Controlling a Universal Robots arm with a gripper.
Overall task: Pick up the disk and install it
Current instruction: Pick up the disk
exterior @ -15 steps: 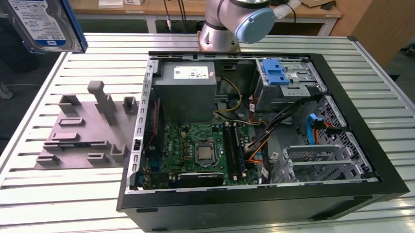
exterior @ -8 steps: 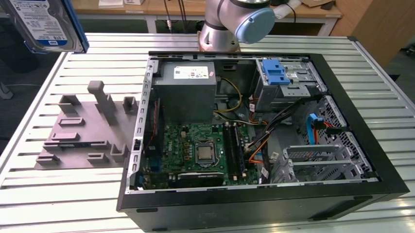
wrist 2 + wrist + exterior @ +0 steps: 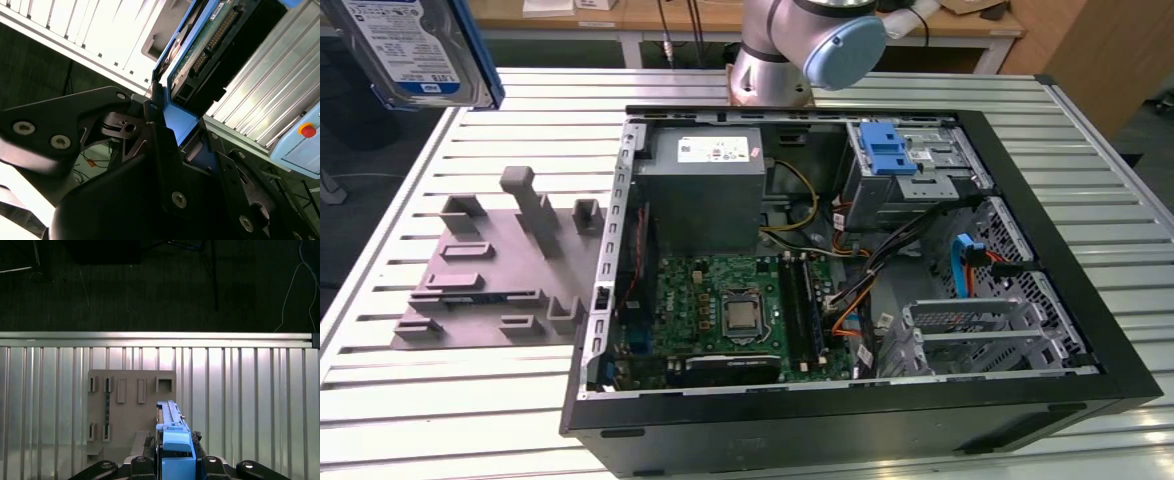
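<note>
The disk [image 3: 416, 50], silver with a white-and-blue label and a blue bracket, hangs high above the table's far corner at the exterior view's left. It stands upright, clear of the table. In the second wrist view my gripper [image 3: 182, 125] is shut on the bracket end of the disk [image 3: 210, 45], whose circuit-board side shows. In the first wrist view the disk [image 3: 171, 432] is seen edge-on between my gripper's black fingers [image 3: 142, 465], above a grey fixture plate [image 3: 130, 410].
The open computer case [image 3: 1067, 300] lies on the slatted metal table [image 3: 480, 400]. Inside are a grey power-supply box [image 3: 707, 170], a green motherboard [image 3: 720, 310] and a blue latch on a grey cage [image 3: 901, 155]. The grey fixture plate [image 3: 494, 260] lies beside the case.
</note>
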